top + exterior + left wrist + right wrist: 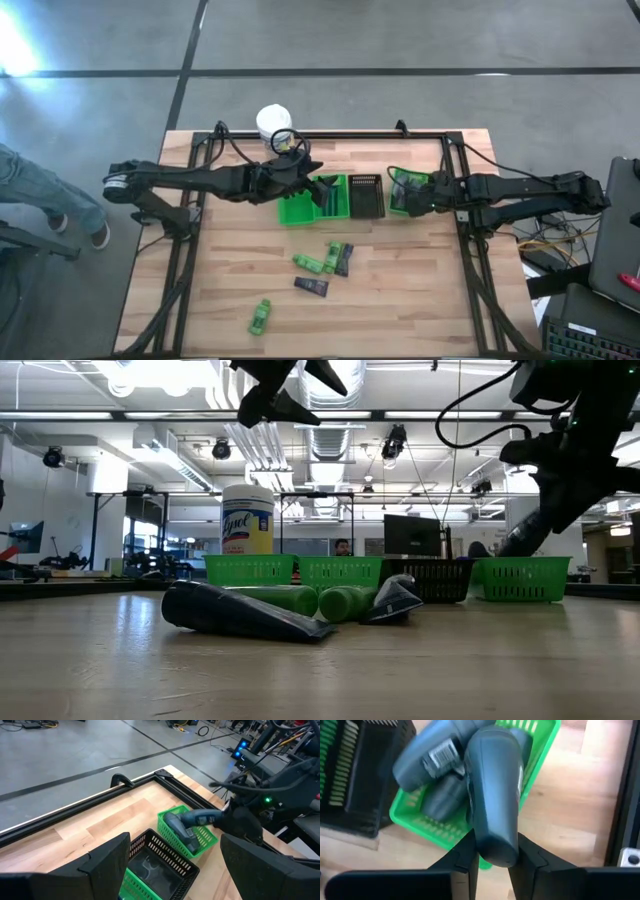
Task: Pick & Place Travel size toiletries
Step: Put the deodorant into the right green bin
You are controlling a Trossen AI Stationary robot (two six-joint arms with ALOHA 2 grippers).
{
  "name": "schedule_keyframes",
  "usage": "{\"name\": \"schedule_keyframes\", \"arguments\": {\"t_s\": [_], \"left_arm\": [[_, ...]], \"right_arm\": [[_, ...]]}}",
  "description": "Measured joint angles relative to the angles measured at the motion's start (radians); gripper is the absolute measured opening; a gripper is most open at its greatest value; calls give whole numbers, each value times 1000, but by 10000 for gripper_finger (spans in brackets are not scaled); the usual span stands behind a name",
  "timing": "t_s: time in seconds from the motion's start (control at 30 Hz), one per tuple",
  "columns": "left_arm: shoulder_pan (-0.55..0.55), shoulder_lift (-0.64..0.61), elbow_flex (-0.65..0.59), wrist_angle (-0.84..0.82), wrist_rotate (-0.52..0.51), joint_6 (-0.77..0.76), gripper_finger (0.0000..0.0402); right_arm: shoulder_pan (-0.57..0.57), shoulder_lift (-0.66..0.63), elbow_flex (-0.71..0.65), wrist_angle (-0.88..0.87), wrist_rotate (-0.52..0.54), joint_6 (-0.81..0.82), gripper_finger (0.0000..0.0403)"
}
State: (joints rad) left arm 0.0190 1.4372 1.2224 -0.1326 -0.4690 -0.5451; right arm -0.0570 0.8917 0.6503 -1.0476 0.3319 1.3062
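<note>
My right gripper (pixel 495 856) is shut on a dark grey tube (pixel 492 795) over the green tray (pixel 400 178) at the right of the tray row. Two more grey tubes (pixel 427 755) lie in that tray. My left gripper (pixel 308 178) hangs open and holds nothing, high above the left green tray (pixel 297 210). On the bare wood nearer the front lie green bottles (pixel 307 262) (pixel 261 316) and dark tubes (pixel 344 258) (pixel 311 286). The low view shows them as a heap, with a dark tube (pixel 240 615) in front. My right gripper pinches the grey tube between its two fingers (pixel 466 854) at the tube's near end (pixel 495 847). The fingers slant down from the table's right side, and the tube runs on past them in line with them. Its far end reaches into the green tray above the other tubes. Whether it rests on them I cannot tell.
A black slotted tray (pixel 366 195) stands between the green ones. A white-lidded jar (pixel 274 122) stands at the far edge behind my left arm. A black frame (pixel 452 150) rims the table. A person stands off the table's left.
</note>
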Motion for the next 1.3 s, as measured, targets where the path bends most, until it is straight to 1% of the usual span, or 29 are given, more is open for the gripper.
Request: {"name": "schedule_keyframes", "arguments": {"t_s": [0.1,0.2,0.4,0.53,0.6,0.7,0.83,0.9,1.0,1.3], "left_arm": [[-2,0,0,-1,0,-1,314],[-2,0,0,-2,0,-1,314],[-2,0,0,-3,-3,2,314],[-2,0,0,-16,-2,2,314],[-6,0,0,-56,5,2,314],[-14,0,0,-164,8,-16,314],[-28,0,0,-264,8,-62,314],[-33,0,0,-272,7,-70,314],[-36,0,0,-267,3,-78,314],[-36,0,0,-257,-8,-84,314]], "right_arm": [[0,0,6,2,12,1,64],[0,2,5,8,-9,0,78],[0,7,-15,32,-94,4,157],[0,6,-16,91,-115,-7,209],[0,6,-10,100,-118,-25,233],[0,5,3,96,-142,-72,264],[0,4,18,13,-184,-132,287],[0,4,20,-49,-203,-150,284],[0,3,13,-78,-223,-167,258],[0,54,-31,59,-246,-199,121]]}}
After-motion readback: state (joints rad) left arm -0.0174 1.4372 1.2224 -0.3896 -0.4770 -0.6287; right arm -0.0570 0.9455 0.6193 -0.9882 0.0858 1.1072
